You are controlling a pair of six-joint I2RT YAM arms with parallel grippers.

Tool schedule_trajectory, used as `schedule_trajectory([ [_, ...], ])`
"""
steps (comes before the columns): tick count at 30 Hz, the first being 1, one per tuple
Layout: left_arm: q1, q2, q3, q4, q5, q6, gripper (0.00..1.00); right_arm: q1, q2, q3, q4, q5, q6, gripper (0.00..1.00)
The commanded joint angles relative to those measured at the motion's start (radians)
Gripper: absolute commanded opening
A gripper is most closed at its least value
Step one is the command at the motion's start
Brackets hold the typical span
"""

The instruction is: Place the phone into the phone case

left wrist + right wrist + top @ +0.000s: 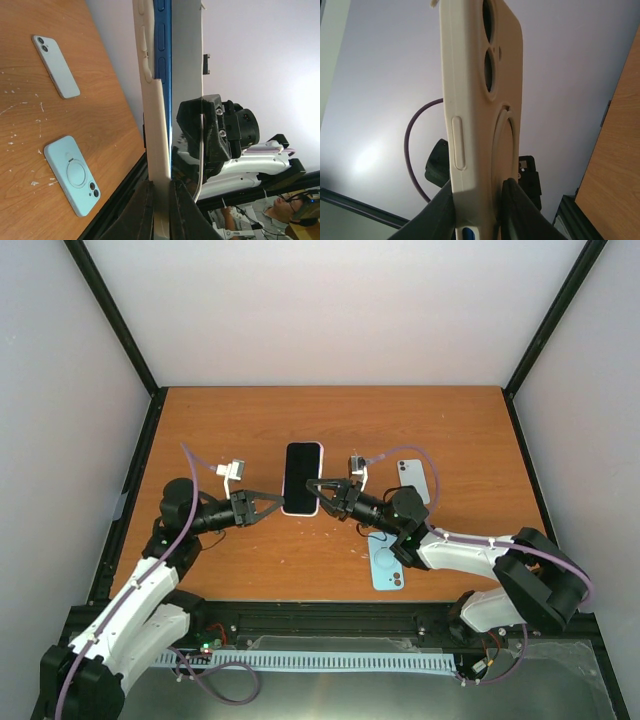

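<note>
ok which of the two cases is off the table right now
The cream case, clamped between the left gripper and the right gripper. The light blue case lies flat on the table near the right arm.

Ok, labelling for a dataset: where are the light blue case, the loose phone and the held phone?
light blue case [384, 568]: top view, back centre
loose phone [414, 481]: top view, back centre
held phone [302, 478]: top view, screen centre

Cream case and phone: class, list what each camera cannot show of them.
Left wrist: lower end of the cream case and phone, covered by the left fingers.
Right wrist: phone screen, behind the case; bottom hidden by the right fingers.
Top view: case back, under the phone.
</note>
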Motion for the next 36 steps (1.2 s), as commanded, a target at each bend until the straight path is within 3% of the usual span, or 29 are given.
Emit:
schedule_trajectory([
  [1,-0.003,-0.014,0.054,-0.058,-0.011,0.082,0.04,0.008,-0.035,-0.004,0.047,-0.018,-0.021,0.2],
  [3,-0.003,-0.028,0.049,-0.052,-0.01,0.076,0.14,0.007,-0.036,-0.003,0.043,-0.03,-0.034,0.19],
  [7,-0.003,-0.06,0.035,-0.004,-0.002,0.06,0.45,0.009,-0.042,-0.009,0.043,-0.061,-0.057,0.17],
  [9,-0.003,-0.066,0.028,0.016,0.001,0.066,0.53,0.01,-0.045,-0.008,0.051,-0.087,-0.069,0.17],
  [17,-0.003,-0.055,0.059,0.047,0.004,0.085,0.59,0.04,-0.072,-0.047,0.067,-0.19,-0.142,0.17],
  [21,-0.003,-0.04,0.044,0.076,-0.003,0.075,0.51,0.053,-0.102,-0.065,0.055,-0.211,-0.179,0.17],
  [32,-0.003,-0.05,0.045,0.099,0.014,0.073,0.03,0.072,-0.161,-0.055,-0.108,-0.225,-0.279,0.2],
  [36,-0.003,-0.066,0.062,0.051,0.004,0.102,0.03,0.073,-0.177,-0.047,-0.14,-0.223,-0.304,0.2],
])
